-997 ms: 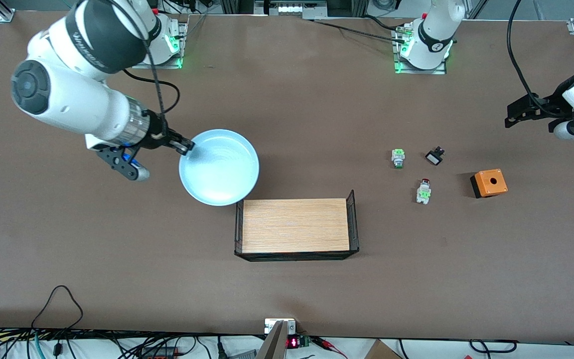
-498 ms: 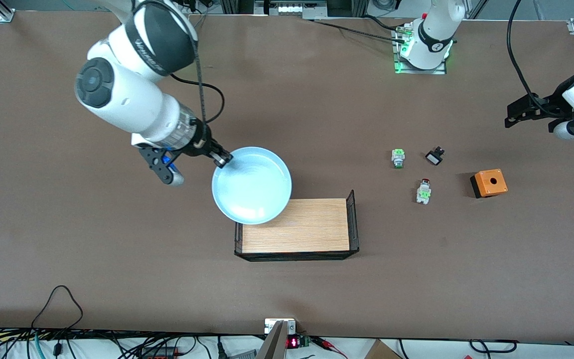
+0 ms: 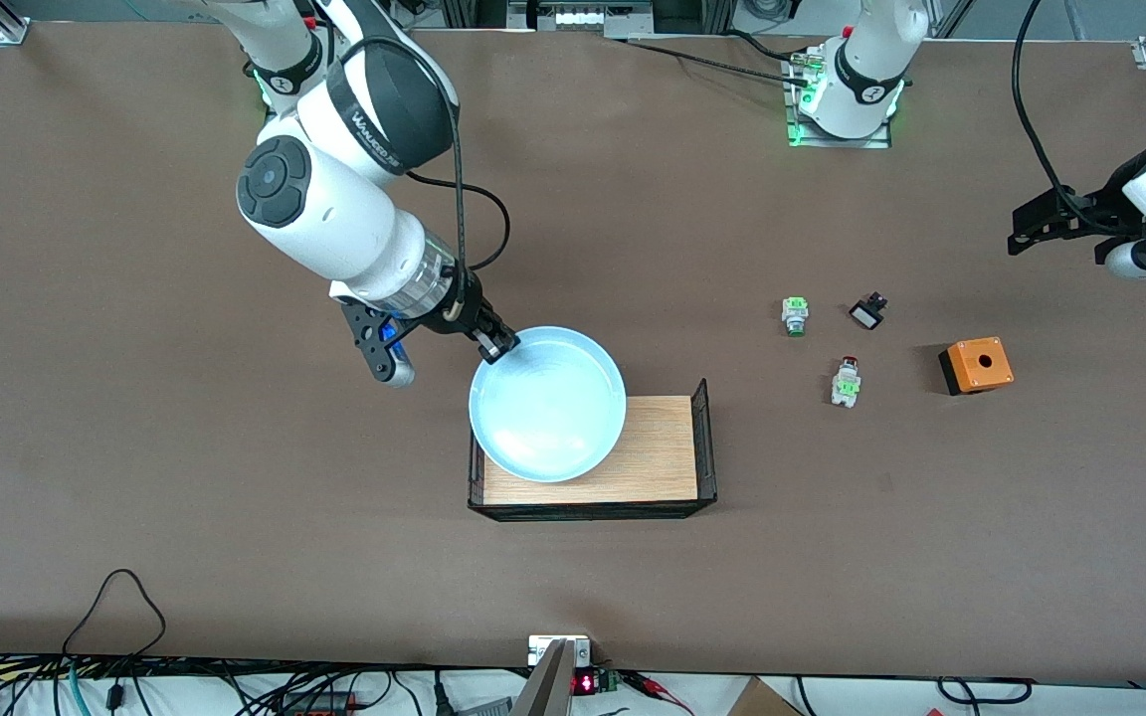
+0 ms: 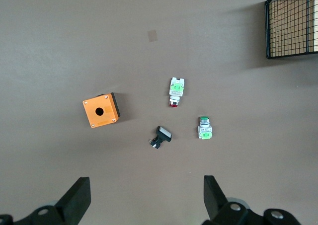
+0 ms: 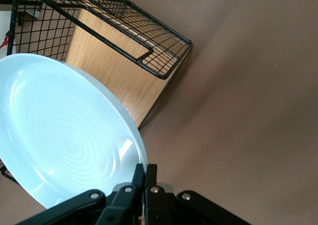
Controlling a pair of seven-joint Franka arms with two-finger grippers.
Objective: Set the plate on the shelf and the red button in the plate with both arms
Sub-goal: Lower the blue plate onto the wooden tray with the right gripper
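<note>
Plates: one, pale light-blue plate (image 3: 548, 405).
Racks: one, black wire rack (image 3: 592, 452) with a wooden shelf board.
Push-button switches: two in all.
Red-capped: one, the red button (image 3: 846, 381).
Green-capped: one, the green button (image 3: 795, 315).
Small black-and-white parts: one, the black-and-white part (image 3: 867, 312).
Orange boxes: one, the orange box (image 3: 976, 364) with a single round hole in its top face.
Robot arms: two.
Grippers: two, the right gripper (image 3: 499, 347) and the left gripper (image 4: 144, 197).
</note>
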